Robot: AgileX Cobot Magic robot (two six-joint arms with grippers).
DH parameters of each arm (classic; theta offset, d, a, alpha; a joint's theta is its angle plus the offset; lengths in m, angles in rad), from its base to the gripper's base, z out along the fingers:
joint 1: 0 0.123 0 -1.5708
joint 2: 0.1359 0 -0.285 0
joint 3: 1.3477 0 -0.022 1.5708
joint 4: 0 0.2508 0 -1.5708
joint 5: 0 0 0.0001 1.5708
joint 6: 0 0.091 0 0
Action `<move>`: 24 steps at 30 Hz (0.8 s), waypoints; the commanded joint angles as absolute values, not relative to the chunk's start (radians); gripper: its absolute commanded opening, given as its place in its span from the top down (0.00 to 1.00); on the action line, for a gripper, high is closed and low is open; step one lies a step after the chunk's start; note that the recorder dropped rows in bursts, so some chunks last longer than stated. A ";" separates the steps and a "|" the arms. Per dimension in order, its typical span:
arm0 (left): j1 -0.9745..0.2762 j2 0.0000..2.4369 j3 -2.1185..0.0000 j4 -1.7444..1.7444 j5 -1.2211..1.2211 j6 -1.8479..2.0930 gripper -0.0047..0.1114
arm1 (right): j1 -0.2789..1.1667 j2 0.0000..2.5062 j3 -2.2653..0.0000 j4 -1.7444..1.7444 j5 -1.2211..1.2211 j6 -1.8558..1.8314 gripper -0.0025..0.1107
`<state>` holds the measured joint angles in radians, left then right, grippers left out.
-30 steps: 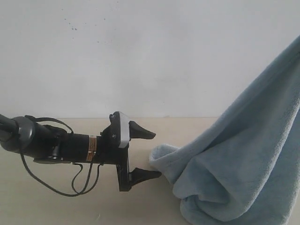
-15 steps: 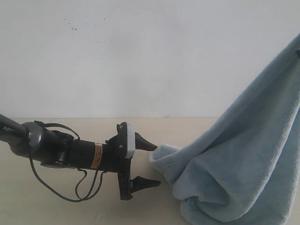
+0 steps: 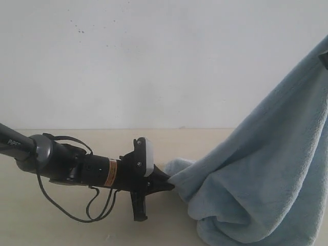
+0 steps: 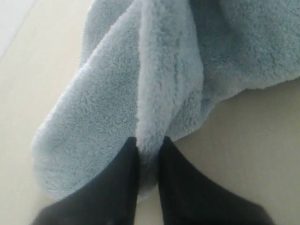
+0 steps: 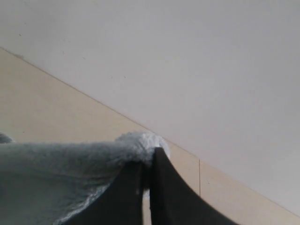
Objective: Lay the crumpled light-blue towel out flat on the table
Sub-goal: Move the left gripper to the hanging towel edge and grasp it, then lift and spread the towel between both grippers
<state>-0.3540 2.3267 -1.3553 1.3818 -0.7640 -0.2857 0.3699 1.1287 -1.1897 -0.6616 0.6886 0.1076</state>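
Note:
The pale blue fluffy towel hangs in a tall drape on the right of the exterior view, its lower part bunched on the beige table. My left gripper lies low over the table and is shut on the towel's rolled left edge; in the left wrist view a fold of cloth is pinched between its black fingers. My right gripper is shut on a raised corner of the towel, well above the table. The right gripper itself is almost wholly outside the exterior view.
A plain white wall stands behind the table. The left arm with its looping cable stretches in from the left, just above the tabletop.
My left gripper moved down to the towel's edge and its jaws closed on the fold. The towel's drape and the right gripper's hold look unchanged.

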 commanded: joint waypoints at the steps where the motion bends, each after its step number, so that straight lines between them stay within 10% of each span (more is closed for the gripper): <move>1: -0.359 2.328 -1.362 1.368 -0.762 -0.297 0.86 | 0.369 1.118 -1.198 -0.660 0.678 0.108 0.98; 24: -0.257 1.857 -1.348 1.635 -0.750 -0.635 0.92 | 0.369 1.118 -1.198 -0.821 0.696 0.107 0.98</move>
